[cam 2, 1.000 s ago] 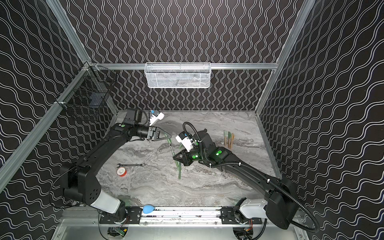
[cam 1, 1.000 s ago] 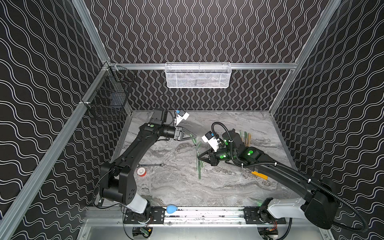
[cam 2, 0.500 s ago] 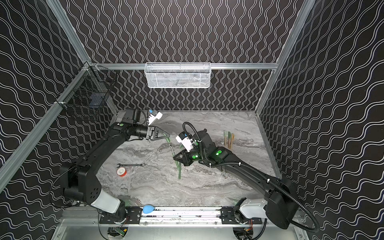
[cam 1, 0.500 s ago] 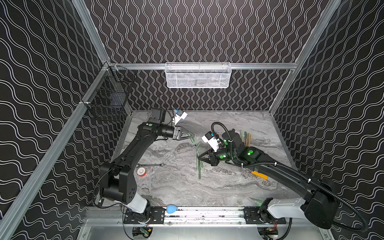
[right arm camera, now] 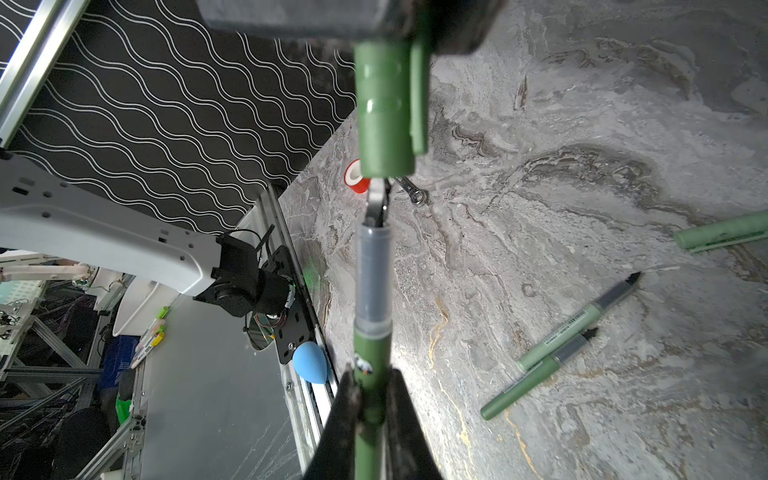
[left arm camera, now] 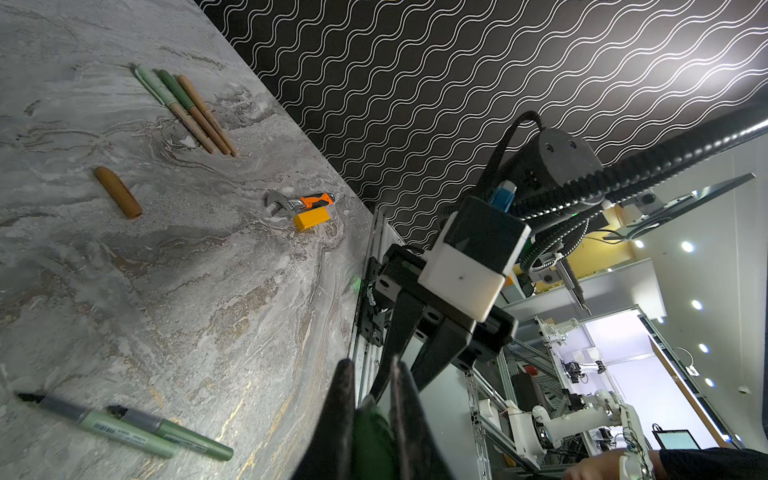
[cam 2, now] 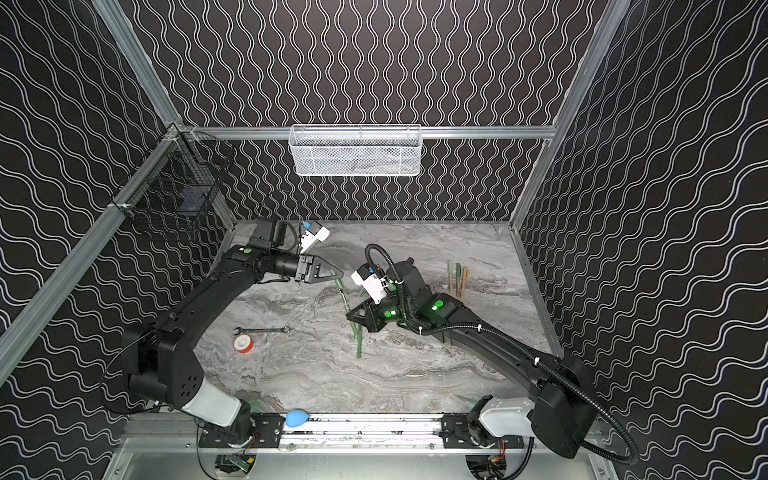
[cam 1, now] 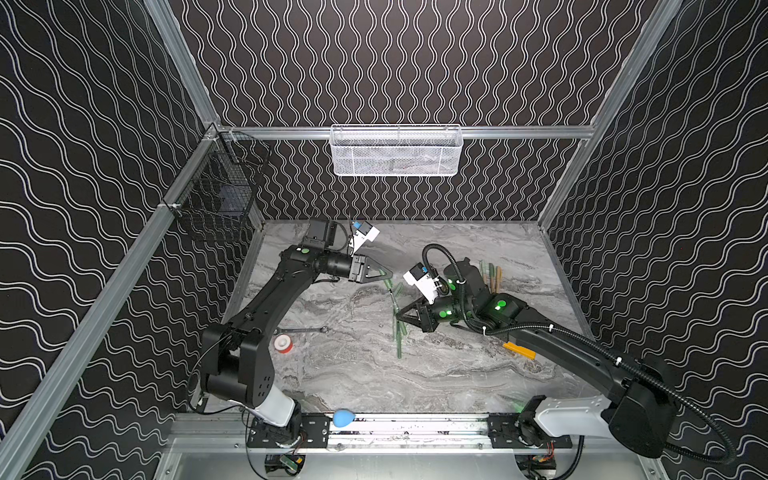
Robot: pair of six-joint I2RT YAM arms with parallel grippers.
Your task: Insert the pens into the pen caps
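My left gripper [cam 1: 390, 274] [cam 2: 341, 275] [left arm camera: 372, 374] is shut on a dark green pen cap [left arm camera: 372, 440] [right arm camera: 386, 108], held above the table with its open end toward my right gripper. My right gripper [cam 1: 400, 316] [cam 2: 351, 316] [right arm camera: 371, 378] is shut on a dark green pen [right arm camera: 372, 311]. The pen's dark tip sits just outside the cap's mouth, in line with it. Two uncapped green pens [right arm camera: 577, 324] [left arm camera: 124, 432] lie side by side on the table below. A pale green cap [right arm camera: 723, 235] and an orange-tan cap [left arm camera: 118, 192] lie loose.
Three capped pens [cam 1: 490, 276] [left arm camera: 187, 108] lie together at the back right. A silver wrench [cam 1: 301, 330] and a red and white tape roll [cam 1: 282, 344] lie front left. A yellow-orange utility knife [cam 1: 519, 350] lies beside an orange-handled adjustable wrench [left arm camera: 299, 202] under the right arm.
The left gripper with the cap has shifted slightly toward the pen. The right gripper and its pen stay about where they were.
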